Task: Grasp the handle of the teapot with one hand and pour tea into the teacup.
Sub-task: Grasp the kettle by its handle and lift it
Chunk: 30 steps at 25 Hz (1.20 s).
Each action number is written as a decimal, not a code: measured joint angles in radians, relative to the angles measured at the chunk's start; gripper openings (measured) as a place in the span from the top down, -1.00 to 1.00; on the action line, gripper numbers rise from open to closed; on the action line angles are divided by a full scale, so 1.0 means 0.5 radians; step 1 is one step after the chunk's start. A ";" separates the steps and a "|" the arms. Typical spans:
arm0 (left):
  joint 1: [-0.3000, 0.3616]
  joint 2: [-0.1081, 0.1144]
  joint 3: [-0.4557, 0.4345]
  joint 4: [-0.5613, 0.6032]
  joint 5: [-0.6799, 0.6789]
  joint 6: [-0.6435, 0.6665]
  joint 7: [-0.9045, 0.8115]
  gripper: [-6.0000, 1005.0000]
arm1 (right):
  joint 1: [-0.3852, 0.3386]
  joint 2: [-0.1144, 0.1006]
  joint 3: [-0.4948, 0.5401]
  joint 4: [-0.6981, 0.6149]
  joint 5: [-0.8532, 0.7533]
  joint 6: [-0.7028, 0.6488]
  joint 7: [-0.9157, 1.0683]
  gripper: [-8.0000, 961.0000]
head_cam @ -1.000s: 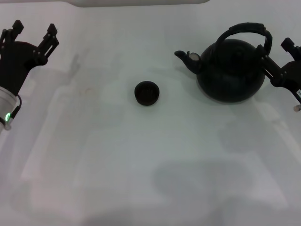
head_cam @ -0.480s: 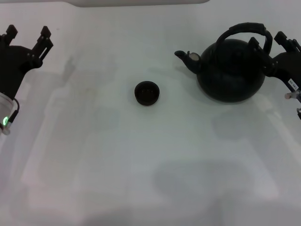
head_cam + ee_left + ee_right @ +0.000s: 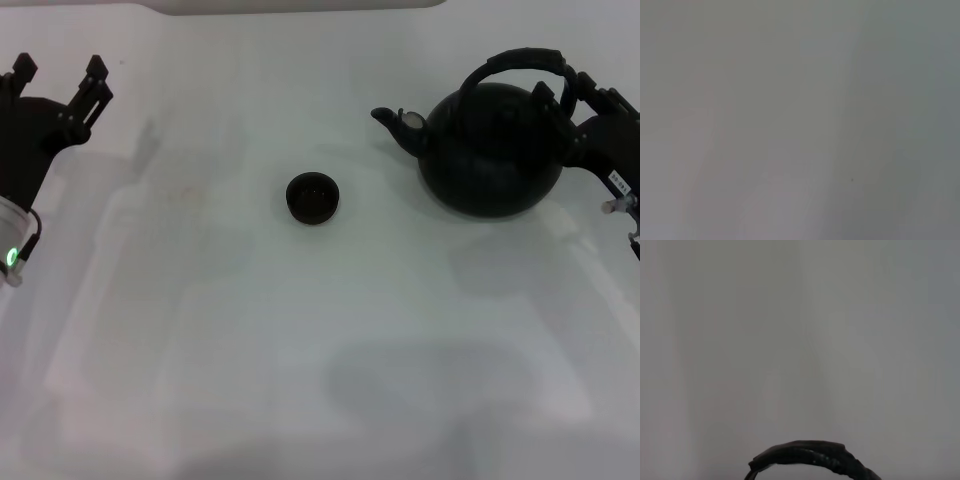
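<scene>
The large matte-black teapot [image 3: 492, 148] stands at the back right of the white table, its spout pointing left. Its arched black handle [image 3: 520, 62] spans its top and also shows in the right wrist view [image 3: 807, 456]. The small black teacup [image 3: 312, 197] sits near the table's middle, left of the spout. My right gripper [image 3: 563, 88] is open at the teapot's right side, with its fingertips [image 3: 543, 96] at the handle's right end. My left gripper [image 3: 58, 72] is open and empty at the far left.
The white table [image 3: 300, 340] spreads across the whole head view, with a pale raised edge [image 3: 290, 5] along the back. The left wrist view holds only plain table surface.
My right gripper has moved left, closer to the right end of the teapot's handle. My left gripper has drawn slightly left and then stayed still.
</scene>
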 joint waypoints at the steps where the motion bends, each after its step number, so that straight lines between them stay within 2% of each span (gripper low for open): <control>1: 0.000 0.000 0.000 0.000 0.000 0.000 0.000 -0.76 | 0.000 0.000 -0.001 0.000 0.000 0.001 0.000 -0.52; 11: 0.019 0.000 0.015 0.003 0.011 -0.002 0.000 -0.76 | -0.003 0.002 0.014 -0.019 0.007 0.010 0.012 0.50; 21: 0.041 0.002 0.006 0.022 0.010 0.010 0.000 -0.76 | 0.029 0.001 0.006 -0.048 -0.009 -0.019 -0.011 0.59; 30: 0.072 0.001 0.003 0.026 0.001 0.012 0.000 -0.76 | 0.148 -0.003 -0.004 -0.059 -0.167 -0.111 -0.067 0.61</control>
